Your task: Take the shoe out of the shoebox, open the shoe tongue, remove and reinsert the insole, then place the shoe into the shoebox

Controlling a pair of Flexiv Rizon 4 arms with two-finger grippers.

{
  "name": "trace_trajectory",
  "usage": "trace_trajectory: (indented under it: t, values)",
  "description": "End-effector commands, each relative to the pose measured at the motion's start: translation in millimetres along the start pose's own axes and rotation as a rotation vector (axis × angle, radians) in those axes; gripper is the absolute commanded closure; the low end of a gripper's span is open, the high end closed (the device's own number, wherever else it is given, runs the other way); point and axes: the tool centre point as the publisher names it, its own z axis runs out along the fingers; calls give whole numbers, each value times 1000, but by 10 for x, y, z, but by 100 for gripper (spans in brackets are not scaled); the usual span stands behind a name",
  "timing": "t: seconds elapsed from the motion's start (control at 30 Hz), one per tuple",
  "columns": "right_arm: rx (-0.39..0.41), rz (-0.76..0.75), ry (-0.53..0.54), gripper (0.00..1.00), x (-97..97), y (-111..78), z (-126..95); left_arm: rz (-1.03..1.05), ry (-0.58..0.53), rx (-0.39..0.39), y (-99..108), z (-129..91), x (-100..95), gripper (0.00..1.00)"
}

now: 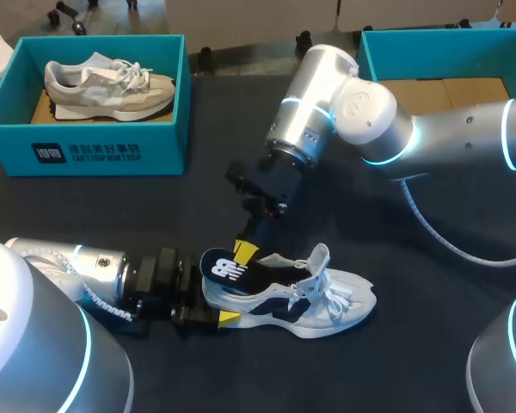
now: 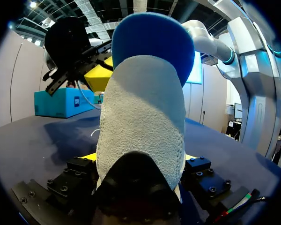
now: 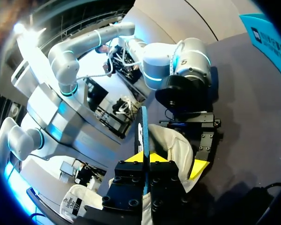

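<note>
A white and black shoe (image 1: 314, 301) stands upright on the dark table, toe to the right. My left gripper (image 1: 219, 297) comes in low from the left, its fingers wide apart against both sides of the heel (image 2: 140, 126). My right gripper (image 1: 245, 252) reaches down from the right and is shut on the dark blue insole (image 1: 226, 269), which stands up out of the heel opening. In the right wrist view the thin insole edge (image 3: 144, 124) sits pinched between the yellow tips of that gripper (image 3: 144, 158), above the shoe (image 3: 173, 145). The blue insole (image 2: 154, 42) rises above the heel.
A teal shoebox (image 1: 95, 151) at the back left holds a grey shoe (image 1: 112, 86). A second teal box (image 1: 439, 47) stands at the back right, partly behind my right arm (image 1: 370, 112). Bare dark table lies between the boxes and right of the shoe.
</note>
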Motion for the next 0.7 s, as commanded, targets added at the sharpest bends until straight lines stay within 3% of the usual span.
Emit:
trace_trajectory:
  t: [0.03,0.13,0.2,0.33,0.7]
  values:
    - [24,-11,0,100,8,89,11,-1,-2,-2,37,-5,-20,100]
    - [32,-13,6,96,-5,110,26,-1,-2,-2,37,-5,-20,100]
    - [35,-17,8,77,-10,113,36,-1,-2,-2,37,-5,-20,100]
    - [34,-18,5,62,-1,108,56,-1,-2,-2,37,-5,-20,100]
    - [3,-3,-29,64,67,-11,105,-1,-2,-2,37,-5,-20,100]
